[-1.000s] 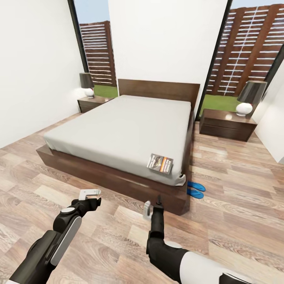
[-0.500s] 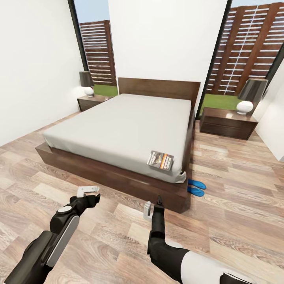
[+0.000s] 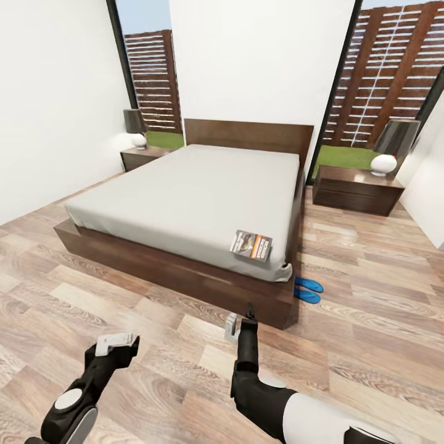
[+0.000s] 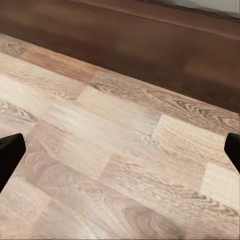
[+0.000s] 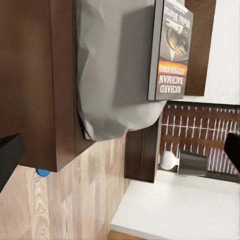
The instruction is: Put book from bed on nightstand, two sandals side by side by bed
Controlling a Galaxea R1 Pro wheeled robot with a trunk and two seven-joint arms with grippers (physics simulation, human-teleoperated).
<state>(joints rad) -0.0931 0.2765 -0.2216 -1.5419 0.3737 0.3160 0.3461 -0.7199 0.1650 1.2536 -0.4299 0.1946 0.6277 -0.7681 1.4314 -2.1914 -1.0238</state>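
Observation:
The bed (image 3: 197,197) with its grey mattress and dark wooden frame stands ahead of me. The book (image 3: 251,245) lies flat on the mattress's near right corner, orange band visible; in the right wrist view the book (image 5: 172,50) lies just beyond the mattress corner (image 5: 115,80). Two blue sandals (image 3: 307,290) lie close together on the floor by the bed's right side. My right gripper (image 3: 239,320) hovers open just before the frame's near corner. My left gripper (image 3: 114,343) is open, low over the floor, its fingertips (image 4: 10,152) wide apart.
A nightstand (image 3: 356,190) with a lamp (image 3: 387,151) stands right of the bed, another nightstand (image 3: 140,157) with a lamp to its left. White walls close both sides. Wood-plank floor (image 3: 370,320) stretches to the right of the bed.
My left arm has dropped and drawn back toward me. The whole picture has shifted slightly, so the camera has moved. The right gripper keeps its place.

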